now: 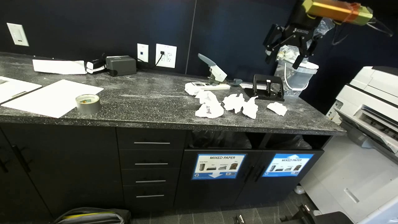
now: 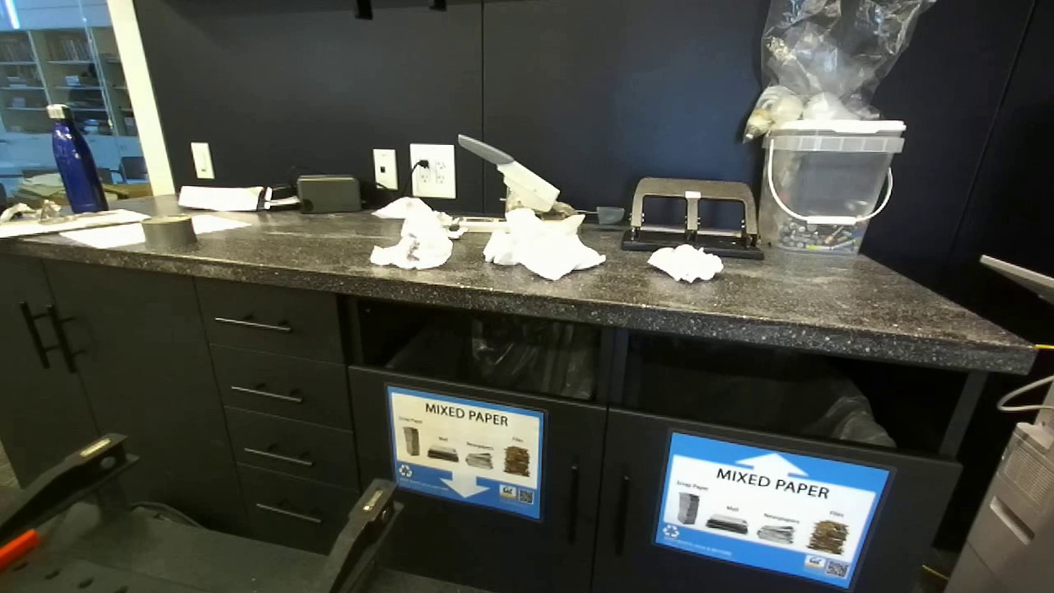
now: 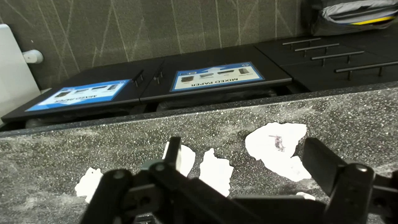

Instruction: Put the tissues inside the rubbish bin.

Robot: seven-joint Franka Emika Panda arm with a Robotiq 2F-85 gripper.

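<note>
Tissues (image 3: 216, 172), several part-hidden in the wrist view by the wide-spread end effector (image 3: 243, 155)

Office, with printer (image 1: 357, 166) and hole punch (image 2: 692, 214)

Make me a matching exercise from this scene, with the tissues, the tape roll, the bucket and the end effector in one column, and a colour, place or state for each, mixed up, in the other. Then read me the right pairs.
Column one
1. Tissues
2. Tape roll
3. Bucket
4. End effector

Column two
A. See-through, with a white handle
B. Open, holding nothing, above the counter
C. White and crumpled
D. Grey, by the edge of a flat white sheet

Right pairs: 1-C, 2-D, 3-A, 4-B.
</note>
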